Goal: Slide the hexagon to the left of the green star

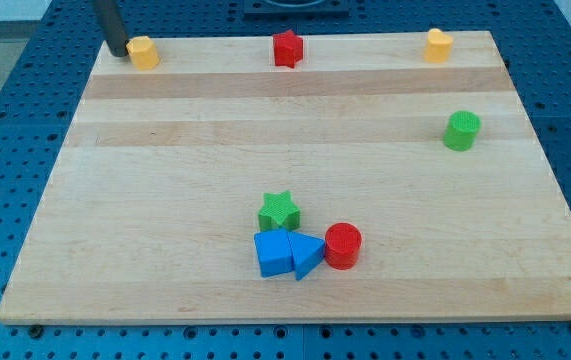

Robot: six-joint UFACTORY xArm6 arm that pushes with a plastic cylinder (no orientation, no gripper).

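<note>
A yellow block (143,51) that looks like a hexagon sits at the board's top left corner. My tip (115,53) stands just to its left, touching or almost touching it. The green star (279,211) lies far off, low in the middle of the board. Against the star's lower side sit a blue cube (272,254) and a blue triangle (307,257), and a red cylinder (343,245) lies just right of them.
A red star (287,48) sits at the top middle. A second yellow block (438,45) sits at the top right; its shape is unclear. A green cylinder (461,131) stands near the right edge. The wooden board (165,200) rests on a blue pegboard table.
</note>
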